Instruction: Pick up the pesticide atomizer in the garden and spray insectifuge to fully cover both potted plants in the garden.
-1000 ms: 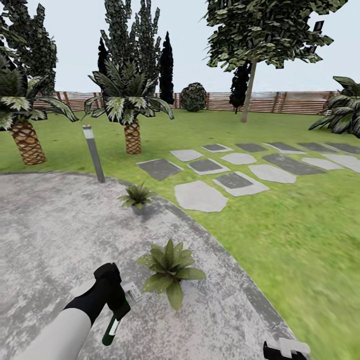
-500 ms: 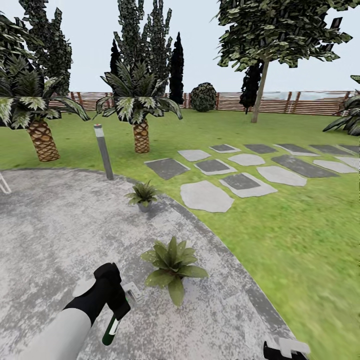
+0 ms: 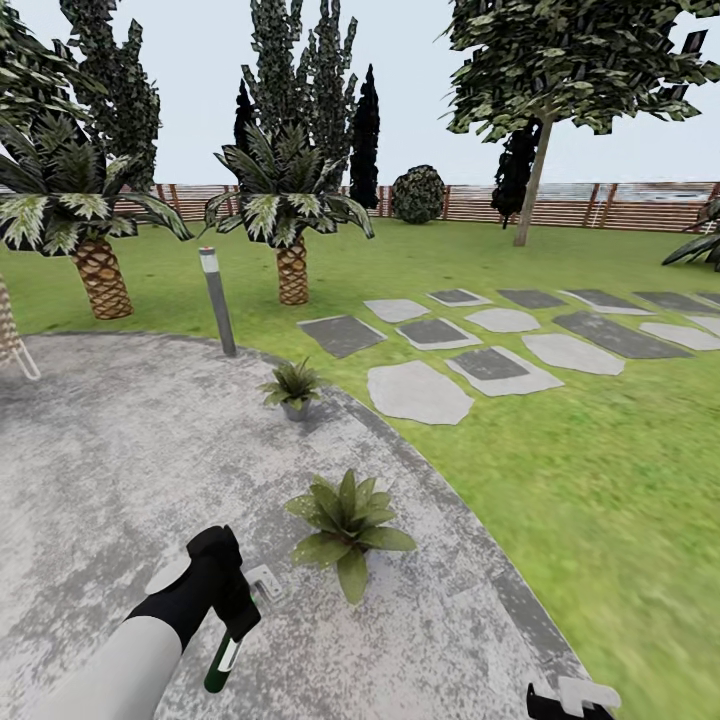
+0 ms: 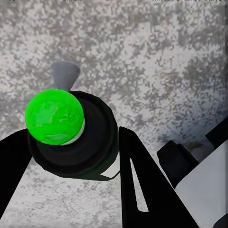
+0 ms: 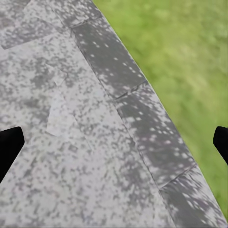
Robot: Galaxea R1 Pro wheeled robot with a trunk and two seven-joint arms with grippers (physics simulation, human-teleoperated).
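Observation:
My left gripper (image 3: 237, 612) is shut on the pesticide atomizer (image 3: 222, 662), a slim dark green bottle with a white label that hangs down from the fingers over the patio (image 3: 110, 470). In the left wrist view the atomizer (image 4: 90, 142) sits between the black fingers (image 4: 137, 175) with a bright green end facing the camera. The nearer potted plant (image 3: 345, 525) stands just right of this gripper. A second potted plant (image 3: 292, 385) sits farther off at the patio's edge. My right gripper (image 3: 570, 700) is low at the right, open (image 5: 114, 145) over the patio's rim.
A grey bollard lamp (image 3: 217, 300) stands at the patio's far edge. Two palm-like shrubs (image 3: 290, 215) rise behind it. Stepping stones (image 3: 420, 392) cross the lawn (image 3: 600, 480) at the right. A chair leg (image 3: 12, 345) shows at the left edge, the fence (image 3: 600, 205) far back.
The camera has turned a little left, so the whole scene has slid right and the chair leg came into view. Both arms hold the same pose; the atomizer stays gripped.

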